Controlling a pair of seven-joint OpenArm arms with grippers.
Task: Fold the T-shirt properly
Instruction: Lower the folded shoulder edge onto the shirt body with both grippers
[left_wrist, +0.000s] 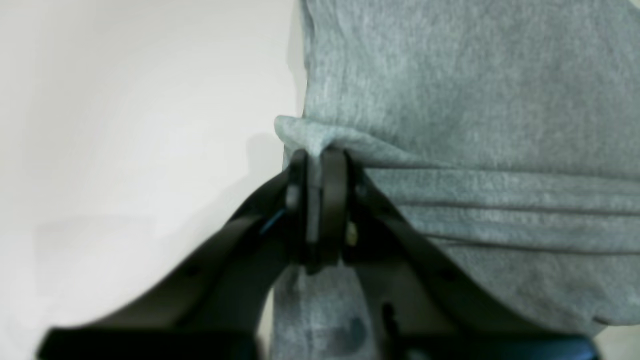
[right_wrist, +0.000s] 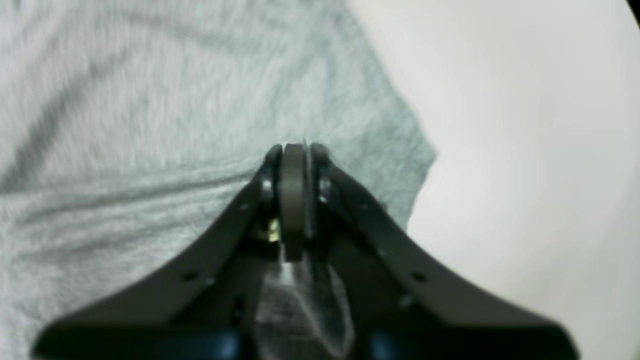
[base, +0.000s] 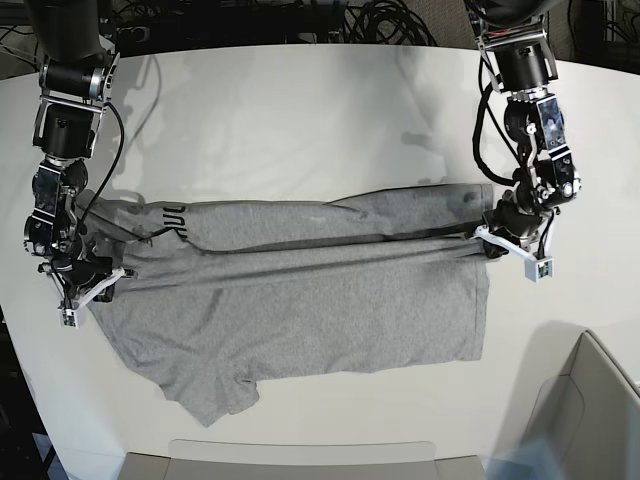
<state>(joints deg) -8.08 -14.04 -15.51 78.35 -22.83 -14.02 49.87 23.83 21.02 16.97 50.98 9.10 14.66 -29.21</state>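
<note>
arms reach down from the two upper corners of the base view and bend inward, each wrist angled toward the middle of the white table. left gripper, at the right of the frame, sits at the cloth's right edge; right gripper, at the left of the frame, sits at the cloth's left edge. t-shirt lies across the centre of the table, long axis running left to right between the two grippers, with a raised fold stretched along that line. a strip of black lettering shows at the upper left of the garment; a sleeve points toward the lower left. in the left wrist view the left gripper has its jaws nearly together, with a pinched ridge of the grey t-shirt caught between the fingertips. in the right wrist view the right gripper is likewise almost closed, its tips at the edge of the t-shirt; fabric appears to run between the fingers.
</note>
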